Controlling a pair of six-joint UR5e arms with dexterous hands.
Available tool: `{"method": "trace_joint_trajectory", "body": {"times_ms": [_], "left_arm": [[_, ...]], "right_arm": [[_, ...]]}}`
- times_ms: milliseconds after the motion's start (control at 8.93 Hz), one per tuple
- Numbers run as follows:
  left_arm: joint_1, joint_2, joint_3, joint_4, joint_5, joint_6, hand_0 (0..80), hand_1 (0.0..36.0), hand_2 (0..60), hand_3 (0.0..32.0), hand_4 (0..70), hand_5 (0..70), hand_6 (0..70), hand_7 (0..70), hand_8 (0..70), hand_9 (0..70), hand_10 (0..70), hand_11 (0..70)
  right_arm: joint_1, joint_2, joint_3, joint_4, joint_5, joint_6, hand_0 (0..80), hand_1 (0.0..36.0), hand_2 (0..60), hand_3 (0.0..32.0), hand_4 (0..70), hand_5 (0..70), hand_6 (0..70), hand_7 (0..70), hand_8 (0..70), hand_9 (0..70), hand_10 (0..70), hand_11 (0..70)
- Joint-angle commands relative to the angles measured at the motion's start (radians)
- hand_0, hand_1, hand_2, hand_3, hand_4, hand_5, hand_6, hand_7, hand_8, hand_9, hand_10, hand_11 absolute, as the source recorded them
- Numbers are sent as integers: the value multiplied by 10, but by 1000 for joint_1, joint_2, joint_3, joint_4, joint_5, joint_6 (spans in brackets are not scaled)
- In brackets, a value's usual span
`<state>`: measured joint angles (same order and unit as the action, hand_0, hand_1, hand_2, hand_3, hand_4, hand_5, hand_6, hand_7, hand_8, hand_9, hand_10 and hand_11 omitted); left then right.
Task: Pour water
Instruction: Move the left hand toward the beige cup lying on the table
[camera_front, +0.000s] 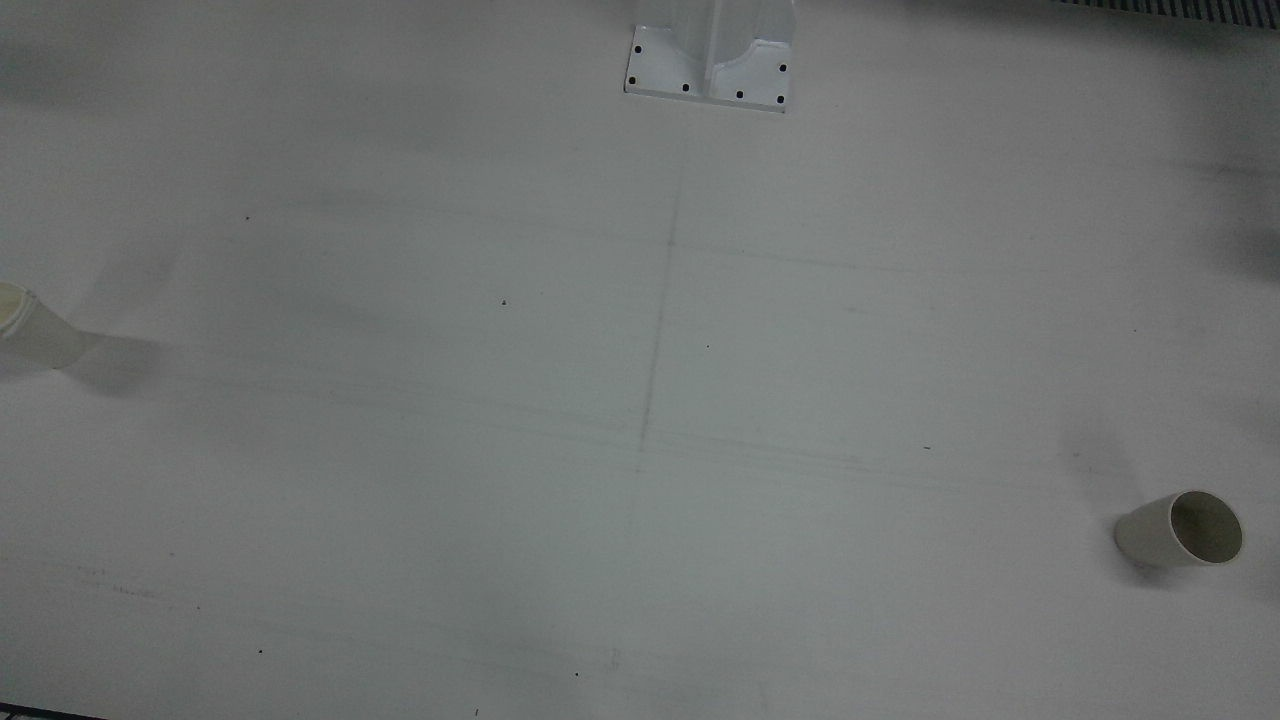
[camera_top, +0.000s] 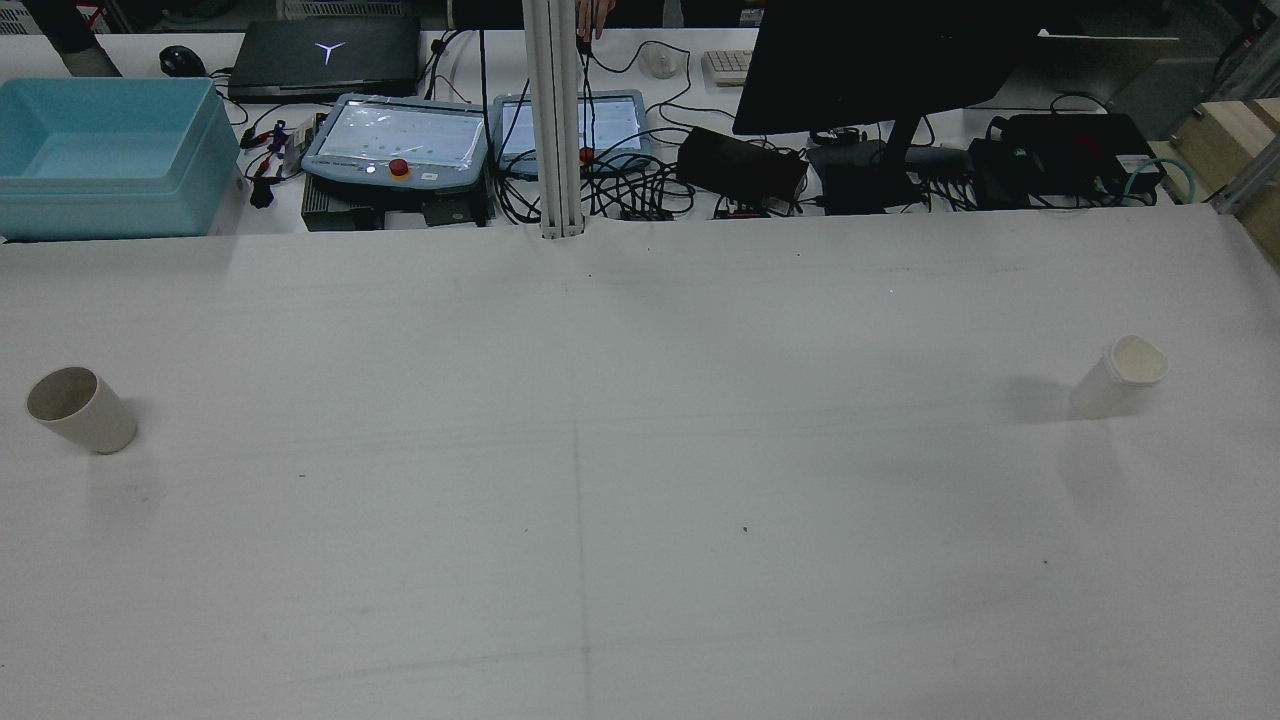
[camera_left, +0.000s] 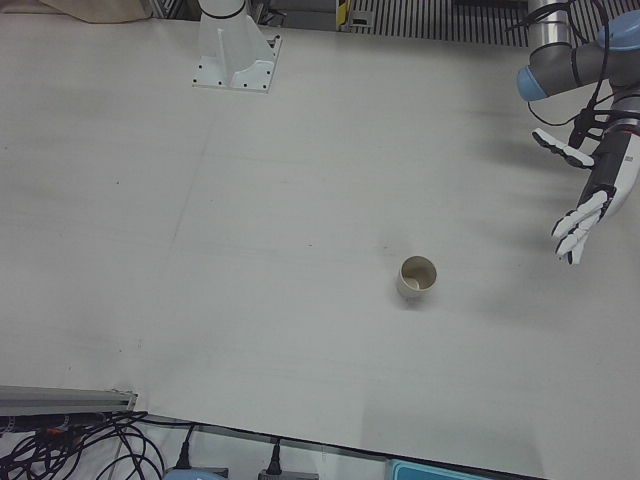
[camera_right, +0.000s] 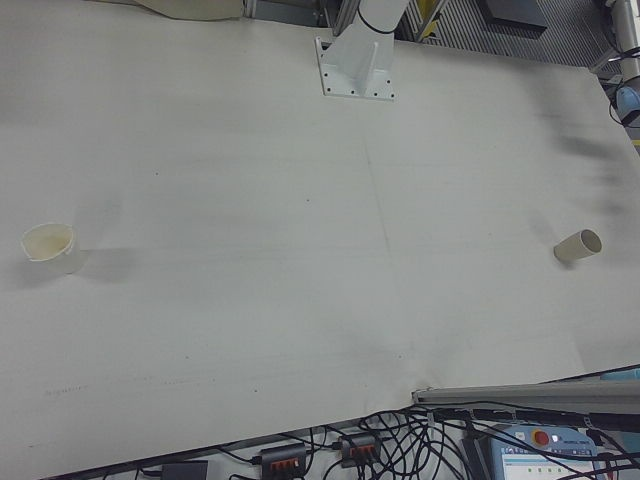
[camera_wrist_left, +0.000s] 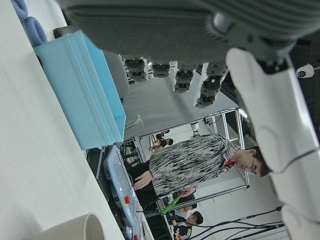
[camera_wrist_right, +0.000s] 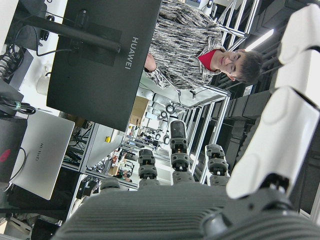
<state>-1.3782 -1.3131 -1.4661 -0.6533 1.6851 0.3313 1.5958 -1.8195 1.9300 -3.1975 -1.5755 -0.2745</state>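
Note:
An empty beige paper cup (camera_top: 80, 410) stands on the white table on my left side; it also shows as the cup (camera_front: 1180, 530), (camera_left: 417, 277), (camera_right: 578, 246), and its rim (camera_wrist_left: 70, 230) edges into the left hand view. A white cup (camera_top: 1120, 377) with pale contents stands far to my right, seen also as the cup (camera_front: 30, 325), (camera_right: 48, 248). My left hand (camera_left: 590, 195) hovers open, fingers spread, to the side of the beige cup and well apart from it. My right hand (camera_wrist_right: 200, 210) appears only in its own view, open with fingers (camera_wrist_right: 175, 150) extended, holding nothing.
A white post base (camera_front: 710, 60) is bolted at the table's robot side. Beyond the far edge sit a blue bin (camera_top: 110, 155), two teach pendants (camera_top: 400, 135), a monitor (camera_top: 880, 60) and cables. A person (camera_wrist_left: 195, 165) stands behind that desk.

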Motion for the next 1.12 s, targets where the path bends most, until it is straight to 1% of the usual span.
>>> {"method": "trace_joint_trajectory", "body": {"times_ms": [0,112,224,336,448,560,672,784,896,1007], "left_arm": [[171,-82,94,-42,-156,41,571,97,0,0,267,0,110,25,45,0,56,99],[224,-122,121,-39,-204,43,555,85,0,0,267,0,103,14,37,0,56,97],[293,-162,153,-35,-253,51,550,80,0,0,265,0,101,17,41,0,50,89],[365,-178,176,-34,-325,51,580,103,0,0,257,0,101,22,42,0,51,91],[395,-189,203,-37,-358,49,642,150,0,0,237,0,98,20,38,0,56,105],[398,-192,220,-42,-361,51,683,166,0,0,236,0,99,23,38,0,58,110],[398,-224,268,-43,-358,51,657,159,0,0,243,0,101,22,41,0,58,108],[398,-254,295,-37,-357,55,628,144,0,0,250,0,103,26,43,0,56,104],[399,-273,297,-28,-357,72,606,126,0,0,253,0,104,28,47,0,55,99],[401,-273,299,-28,-357,83,603,122,0,0,255,0,105,32,48,0,56,101]], "right_arm": [[-37,38,-44,5,2,-12,479,151,138,0,95,65,235,239,92,118,0,0],[-42,48,-64,5,2,-12,480,155,143,0,80,64,223,226,81,104,0,0],[-53,48,-75,5,2,-18,479,153,136,0,66,62,214,214,73,92,0,0],[-53,48,-82,5,2,-18,477,152,130,0,48,61,202,194,70,88,0,0],[-56,49,-82,5,3,-20,475,146,118,0,45,59,195,188,74,91,0,0],[-59,54,-82,5,3,-20,475,146,112,0,34,59,188,171,75,91,0,0],[-63,54,-82,5,3,-20,476,146,118,0,47,61,198,185,82,103,0,0],[-66,54,-82,5,2,-20,476,147,119,0,52,61,202,190,84,104,0,0],[-66,54,-80,5,2,-18,475,146,119,0,52,61,202,190,83,104,0,0],[-66,54,-80,5,2,-17,476,146,118,0,51,61,202,189,82,101,0,0]]}}
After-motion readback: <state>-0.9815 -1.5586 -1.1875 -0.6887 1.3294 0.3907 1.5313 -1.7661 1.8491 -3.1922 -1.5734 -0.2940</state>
